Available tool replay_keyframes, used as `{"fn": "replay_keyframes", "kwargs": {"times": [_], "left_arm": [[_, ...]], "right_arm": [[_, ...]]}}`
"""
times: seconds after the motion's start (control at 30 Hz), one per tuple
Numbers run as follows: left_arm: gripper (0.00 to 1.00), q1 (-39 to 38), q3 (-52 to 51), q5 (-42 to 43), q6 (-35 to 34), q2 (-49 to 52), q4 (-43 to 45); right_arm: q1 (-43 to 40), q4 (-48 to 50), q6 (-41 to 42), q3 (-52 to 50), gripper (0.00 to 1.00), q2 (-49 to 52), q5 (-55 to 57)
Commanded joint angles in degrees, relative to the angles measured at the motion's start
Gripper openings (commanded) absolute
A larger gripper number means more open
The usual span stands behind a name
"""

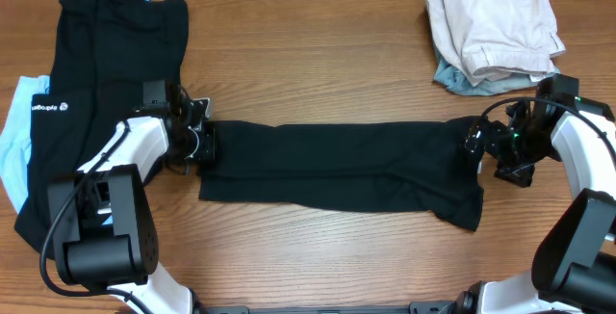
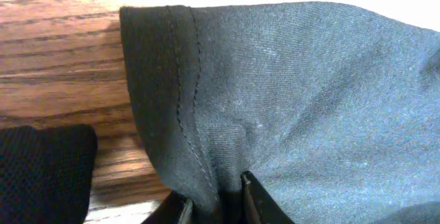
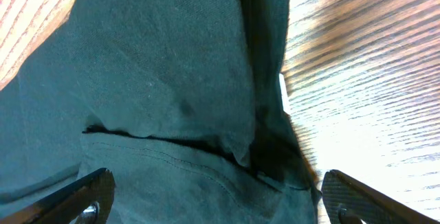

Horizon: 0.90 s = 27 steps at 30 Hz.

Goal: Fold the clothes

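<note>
Overhead view: pinching the left end of the black T-shirt (image 1: 337,165) with the left gripper (image 1: 202,145), jaws drawn close together on the cloth. Hovering the right gripper (image 1: 474,141) at the shirt's right end, jaws spread wide, gripping nothing. Lying as a long folded band across the middle of the table (image 1: 308,54), upper edge fairly straight, lower edge sagging toward the right corner. Leaving bare wood open above and below the band. Crowding the left arm: black garment with a white logo (image 1: 96,73) just beside the left gripper, overlapping a light blue garment (image 1: 14,145) at the table's left edge. Sitting well apart in the far right corner: beige garment (image 1: 496,20) piled on a grey-blue garment (image 1: 454,78).

Left wrist view: clamping a gathered fold of the shirt between the nearly closed fingers (image 2: 258,203). Showing the stitched hem (image 2: 180,80) running down the cloth's left edge, with bare wood beyond it. Showing a dark woven patch (image 2: 38,169) at lower left, apart from the hem; cannot tell what.

Right wrist view: straddling the shirt with fingers (image 3: 89,196) far apart, cloth lying between them. Leaving bare wood open beyond the shirt's right edge.
</note>
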Motion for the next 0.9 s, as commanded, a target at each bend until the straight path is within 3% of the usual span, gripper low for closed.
{"fn": "replay_keyframes", "kwargs": {"times": [0.0,0.1,0.33,0.63,0.8,0.87], "left_arm": [[0.2,-0.2,-3.3,-1.6,-0.8,2.3,-0.9],[0.04,-0.2,-3.3,-1.5,-0.9,2.3,-0.9],[0.04,0.2,0.8,-1.5,-2.1,2.2,-2.8],[0.04,0.2,21.6,-4.0,0.6,2.2,-22.2],[0.04,0.2,34.0,-8.6,0.8,2.2,-33.2],[0.04,0.2,38.6,-10.3,1.5,2.2,-37.8]], "right_arm": [[-0.2,0.3,-0.4,1.2,1.0,-0.3,0.5],[-0.2,0.4,-0.3,1.2,1.0,-0.3,0.5],[-0.2,0.8,0.0,1.2,1.0,-0.3,-2.7],[3.8,2.3,0.0,0.8,0.99,-0.2,-6.1],[8.8,4.7,0.3,0.5,0.82,-0.2,-6.7],[11.0,6.3,1.5,0.5,0.68,-0.2,-6.6]]}}
